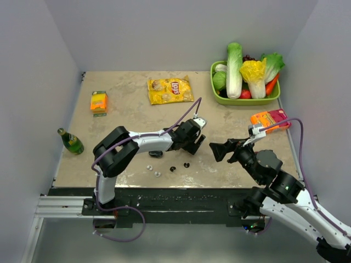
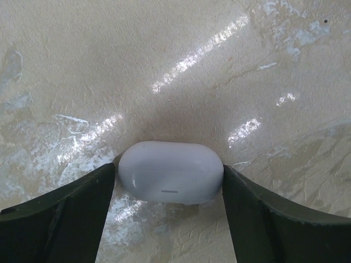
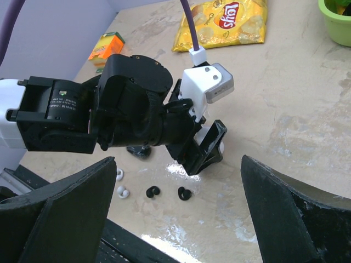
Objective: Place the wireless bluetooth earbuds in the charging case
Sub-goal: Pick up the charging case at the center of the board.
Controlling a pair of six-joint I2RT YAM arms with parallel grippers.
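Observation:
The white pill-shaped charging case (image 2: 171, 172) lies closed on the table between my left gripper's fingers (image 2: 66, 213), which press on both of its ends. My left gripper (image 1: 194, 143) is low on the table at mid-centre; the case shows as a white patch in the right wrist view (image 3: 220, 143). Two whitish earbuds (image 1: 149, 167) (image 1: 157, 174) and two dark earbuds (image 1: 172, 169) (image 1: 186, 164) lie loose near the front edge, also in the right wrist view (image 3: 124, 192) (image 3: 152, 192). My right gripper (image 1: 219, 149) is open and empty, hovering just right of the left gripper (image 3: 178, 161).
A small dark object (image 1: 155, 154) lies under the left arm. A chips bag (image 1: 170, 90) is at the back, a green basket (image 1: 216, 96) of vegetables at back right, an orange-pink packet (image 1: 269, 119) at right, an orange box (image 1: 98, 102) and green bottle (image 1: 71, 141) at left.

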